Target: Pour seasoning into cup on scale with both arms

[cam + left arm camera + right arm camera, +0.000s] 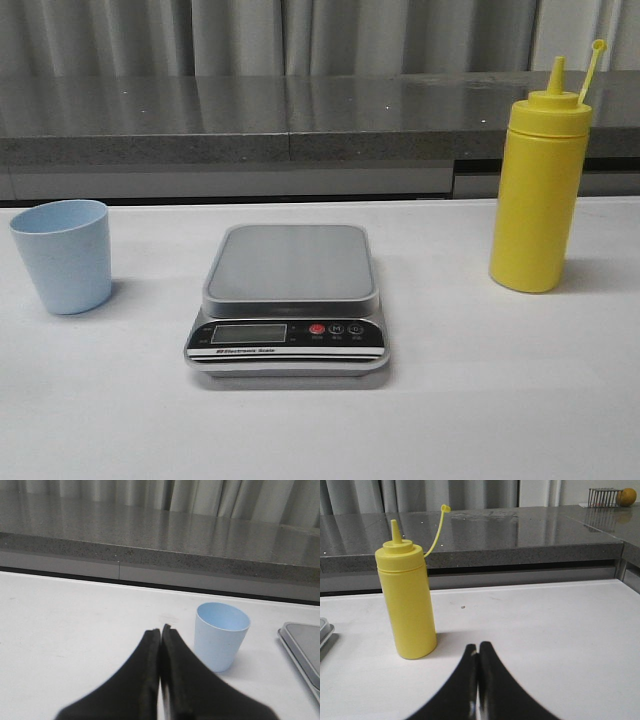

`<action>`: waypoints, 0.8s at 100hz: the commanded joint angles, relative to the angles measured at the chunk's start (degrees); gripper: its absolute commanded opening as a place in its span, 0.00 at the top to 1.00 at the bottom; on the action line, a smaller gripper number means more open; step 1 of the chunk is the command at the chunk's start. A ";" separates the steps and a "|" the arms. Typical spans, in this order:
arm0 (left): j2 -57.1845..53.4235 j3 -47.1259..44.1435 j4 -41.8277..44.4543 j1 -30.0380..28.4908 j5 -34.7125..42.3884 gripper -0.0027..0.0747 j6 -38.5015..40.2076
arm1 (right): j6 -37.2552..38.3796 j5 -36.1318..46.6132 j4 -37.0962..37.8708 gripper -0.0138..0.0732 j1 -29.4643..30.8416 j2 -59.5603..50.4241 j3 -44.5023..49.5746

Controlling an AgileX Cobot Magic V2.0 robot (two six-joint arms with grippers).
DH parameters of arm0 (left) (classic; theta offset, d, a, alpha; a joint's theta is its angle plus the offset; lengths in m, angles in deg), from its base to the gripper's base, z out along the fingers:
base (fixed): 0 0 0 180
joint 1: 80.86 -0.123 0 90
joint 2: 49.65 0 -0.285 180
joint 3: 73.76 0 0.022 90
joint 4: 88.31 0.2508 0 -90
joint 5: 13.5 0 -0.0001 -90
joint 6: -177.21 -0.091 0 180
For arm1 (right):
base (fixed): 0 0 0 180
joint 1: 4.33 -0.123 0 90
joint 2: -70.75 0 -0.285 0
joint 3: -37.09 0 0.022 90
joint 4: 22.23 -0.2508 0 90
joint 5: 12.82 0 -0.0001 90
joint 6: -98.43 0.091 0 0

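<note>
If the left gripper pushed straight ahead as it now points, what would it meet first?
Probably nothing close: the shut left gripper aims just past the cup, over bare table toward the grey ledge. Depth is unclear.

1. The seasoning (534,190) is an opaque yellow plastic bottle, smooth with a soft sheen.
2. The cup (63,255) looks like matte pale blue plastic.
3. The scale (288,303) has a brushed steel platform and a glossy black front panel.
4. The table (500,400) is matte white.
</note>
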 commanded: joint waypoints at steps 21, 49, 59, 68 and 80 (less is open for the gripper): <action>-1.67 -2.23 0.40 -0.06 4.40 0.99 0.51 | -0.08 4.22 0.44 0.92 0.21 -1.21 -1.07; -1.67 -2.23 1.04 -0.06 8.40 0.99 0.51 | -0.08 4.22 0.44 0.92 0.21 -1.21 -1.07; -1.67 -2.01 0.57 -0.06 11.71 0.99 0.51 | -0.08 4.22 0.44 0.92 0.21 -1.21 -1.07; -1.55 -0.73 -0.52 -0.06 11.65 0.99 0.51 | -0.08 4.22 0.44 0.92 0.21 -1.21 -1.07; 0.17 2.49 -0.52 -0.06 8.53 0.99 0.51 | -0.08 4.22 0.44 0.92 0.21 -1.21 -1.07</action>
